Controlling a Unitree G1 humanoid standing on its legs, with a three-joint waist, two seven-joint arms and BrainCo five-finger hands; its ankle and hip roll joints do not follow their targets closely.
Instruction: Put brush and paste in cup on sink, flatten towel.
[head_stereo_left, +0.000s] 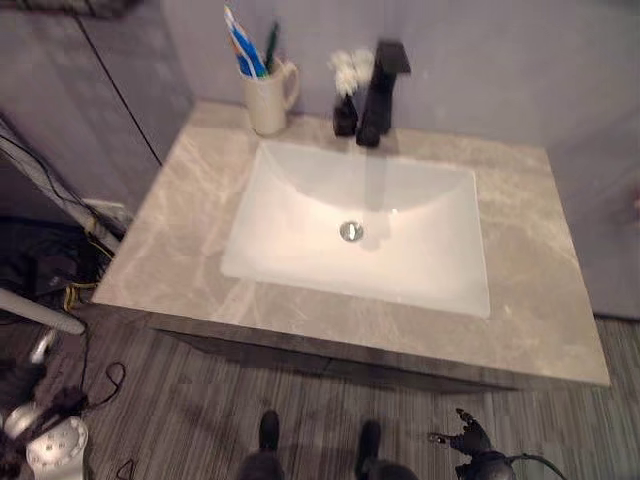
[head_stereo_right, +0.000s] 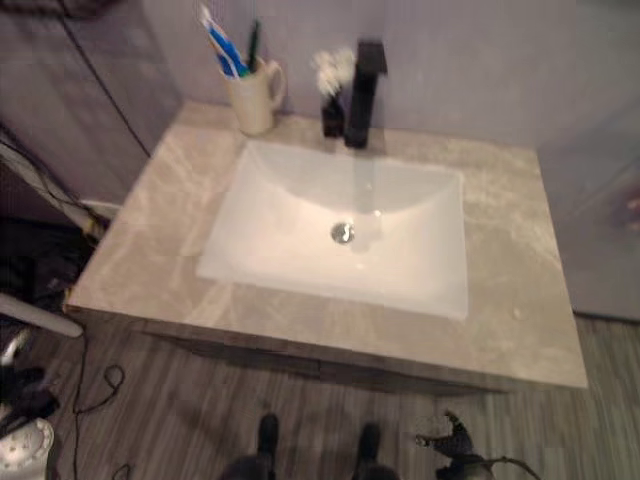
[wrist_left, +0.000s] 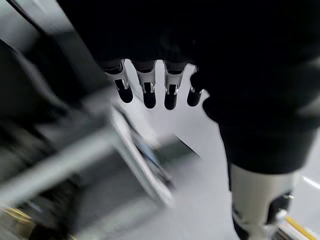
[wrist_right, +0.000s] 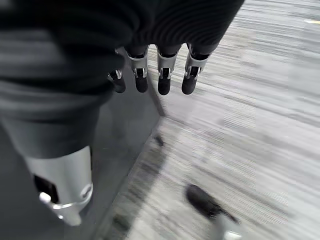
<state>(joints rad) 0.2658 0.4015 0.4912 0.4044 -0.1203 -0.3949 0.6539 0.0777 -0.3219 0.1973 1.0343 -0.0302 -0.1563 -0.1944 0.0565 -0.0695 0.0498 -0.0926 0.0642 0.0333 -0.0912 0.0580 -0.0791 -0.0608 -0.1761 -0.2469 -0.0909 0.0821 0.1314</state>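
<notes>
A cream cup (head_stereo_left: 268, 100) stands at the back left corner of the beige marble counter (head_stereo_left: 170, 240), beside the white basin (head_stereo_left: 360, 225). A blue and white paste tube (head_stereo_left: 243, 45) and a dark green brush (head_stereo_left: 271, 45) stick up out of the cup. My right hand (head_stereo_left: 470, 438) hangs low in front of the counter, over the floor, far from the cup. Its fingers (wrist_right: 162, 75) are straight and hold nothing. My left hand (wrist_left: 150, 85) is held out sideways with relaxed, empty fingers, close to blurred metal bars.
A black faucet (head_stereo_left: 380, 90) and a small black vase of white flowers (head_stereo_left: 347, 90) stand behind the basin. A dark cabinet side (wrist_right: 125, 130) rises from the grey plank floor (wrist_right: 240, 125). A white round part of my left arm shows at the left.
</notes>
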